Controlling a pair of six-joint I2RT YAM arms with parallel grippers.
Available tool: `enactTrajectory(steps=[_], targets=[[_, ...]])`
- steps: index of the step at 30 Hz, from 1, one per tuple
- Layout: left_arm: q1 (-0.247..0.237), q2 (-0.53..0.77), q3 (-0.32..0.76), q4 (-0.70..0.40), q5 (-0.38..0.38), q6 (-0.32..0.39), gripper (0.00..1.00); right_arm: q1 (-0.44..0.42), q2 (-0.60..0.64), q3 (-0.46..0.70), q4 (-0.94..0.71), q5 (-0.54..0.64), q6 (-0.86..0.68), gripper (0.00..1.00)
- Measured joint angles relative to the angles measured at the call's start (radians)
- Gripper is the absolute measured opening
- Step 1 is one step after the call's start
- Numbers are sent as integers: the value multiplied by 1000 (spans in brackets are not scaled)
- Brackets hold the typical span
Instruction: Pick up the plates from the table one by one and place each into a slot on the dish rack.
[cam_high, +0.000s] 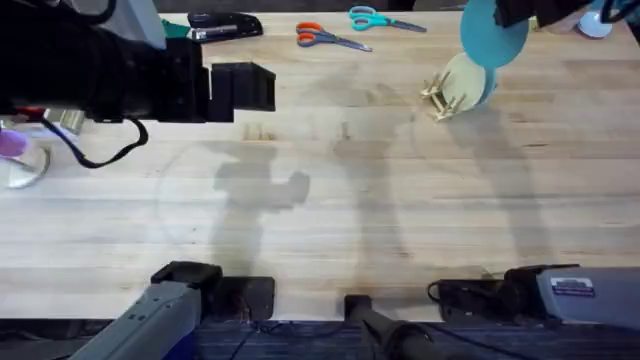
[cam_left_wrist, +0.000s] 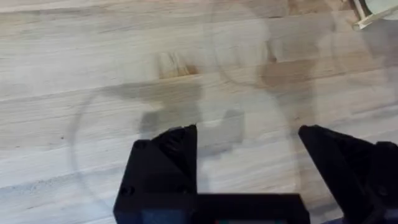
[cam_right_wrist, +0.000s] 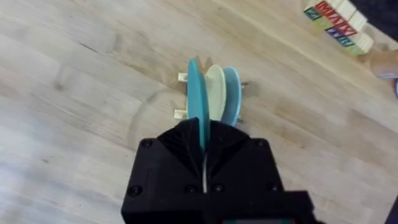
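Observation:
My right gripper (cam_high: 515, 12) (cam_right_wrist: 203, 134) is shut on the rim of the teal plate (cam_high: 493, 35) (cam_right_wrist: 198, 102), holding it on edge just above the dish rack (cam_high: 440, 97) (cam_right_wrist: 181, 114). In the rack stand the pale yellow plate (cam_high: 462, 80) (cam_right_wrist: 215, 92) and, behind it, a light sky-blue plate (cam_right_wrist: 232, 93). The teal plate hangs beside the yellow one, over the rack's free front pegs. Far off at the table's left, my left gripper (cam_high: 243, 88) (cam_left_wrist: 249, 140) hovers open over bare wood (cam_left_wrist: 93, 74), holding nothing. A corner of the rack (cam_left_wrist: 373, 12) shows in the left wrist view.
Orange scissors (cam_high: 325, 38), teal scissors (cam_high: 375, 18) and a black stapler (cam_high: 225, 25) lie along the far edge. A clear glass object (cam_high: 25, 165) sits at the left edge. Lettered wooden blocks (cam_right_wrist: 336, 25) lie beyond the rack.

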Motion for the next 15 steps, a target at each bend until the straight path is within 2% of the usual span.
enactTrajectory(steps=[7,15], targets=[[0,0,0,0,0,0,995,0,65,-2,0,4,0,31],[0,0,0,0,0,0,994,0,67,-3,0,8,0,31]])
